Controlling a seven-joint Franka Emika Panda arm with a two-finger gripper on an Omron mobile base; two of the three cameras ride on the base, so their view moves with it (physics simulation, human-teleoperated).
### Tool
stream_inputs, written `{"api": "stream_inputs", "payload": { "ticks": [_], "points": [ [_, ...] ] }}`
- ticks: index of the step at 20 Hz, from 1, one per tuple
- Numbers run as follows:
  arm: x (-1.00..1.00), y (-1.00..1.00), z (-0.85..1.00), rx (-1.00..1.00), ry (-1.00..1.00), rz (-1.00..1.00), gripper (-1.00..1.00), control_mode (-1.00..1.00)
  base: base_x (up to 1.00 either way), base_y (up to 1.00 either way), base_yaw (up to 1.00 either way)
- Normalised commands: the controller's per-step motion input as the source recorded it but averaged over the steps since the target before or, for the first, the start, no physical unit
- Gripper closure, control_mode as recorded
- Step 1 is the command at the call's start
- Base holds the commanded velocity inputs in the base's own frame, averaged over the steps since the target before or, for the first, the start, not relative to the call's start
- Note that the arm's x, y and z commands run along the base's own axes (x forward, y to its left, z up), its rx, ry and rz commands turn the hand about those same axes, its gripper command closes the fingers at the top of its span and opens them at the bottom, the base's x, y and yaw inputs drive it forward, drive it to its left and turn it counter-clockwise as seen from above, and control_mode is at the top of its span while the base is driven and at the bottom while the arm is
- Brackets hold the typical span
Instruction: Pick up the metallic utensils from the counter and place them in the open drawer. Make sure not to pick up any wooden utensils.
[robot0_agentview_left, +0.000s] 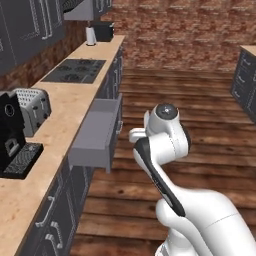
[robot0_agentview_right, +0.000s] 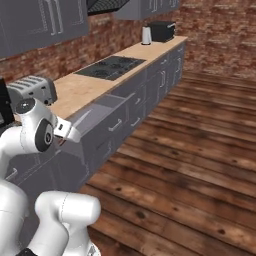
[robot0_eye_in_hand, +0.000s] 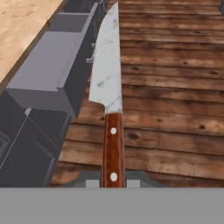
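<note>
A knife (robot0_eye_in_hand: 108, 65) with a silver blade and a red-brown riveted handle is clamped by its handle in my gripper (robot0_eye_in_hand: 113, 181), which is shut on it. In the hand view the blade points forward over the wooden floor, just right of the open drawer (robot0_eye_in_hand: 48, 57). The grey drawer box (robot0_agentview_left: 95, 131) looks empty and sticks out from the grey cabinet fronts. From the right base view the pale blade (robot0_agentview_right: 82, 119) reaches from the hand toward the drawer (robot0_agentview_right: 102, 107). The wooden utensils are out of view.
The long wooden top carries a black cooktop (robot0_agentview_left: 75, 70), a toaster (robot0_agentview_left: 32, 107), a black coffee machine (robot0_agentview_left: 12, 142) and a paper towel roll. The wide plank floor (robot0_agentview_left: 195, 125) lies right of the cabinets. A grey cabinet (robot0_agentview_left: 245, 82) stands far right.
</note>
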Motion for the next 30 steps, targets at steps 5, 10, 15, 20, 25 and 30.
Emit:
{"api": "stream_inputs", "payload": {
  "ticks": [5, 10, 15, 20, 25, 30],
  "points": [
    [0.0, 0.0, 0.0, 0.0, 0.0, 0.0, 1.0, 1.0, 0.0, 0.0, 0.12],
    [0.0, 0.0, 0.0, 0.0, 0.0, 0.0, 1.0, 1.0, 0.02, 0.43, 0.03],
    [0.0, 0.0, 0.0, 0.0, 0.0, 0.0, 1.0, 1.0, 0.12, 0.43, 0.15],
    [0.0, 0.0, 0.0, 0.0, 0.0, 0.0, 1.0, 1.0, 0.43, 0.15, 0.01],
    [0.0, 0.0, 0.0, 0.0, 0.0, 0.0, 1.0, 1.0, 0.98, 0.36, 0.0],
    [0.0, 0.0, 0.0, 0.0, 0.0, 0.0, 1.0, 1.0, 0.83, 0.57, 0.0]
  ]
}}
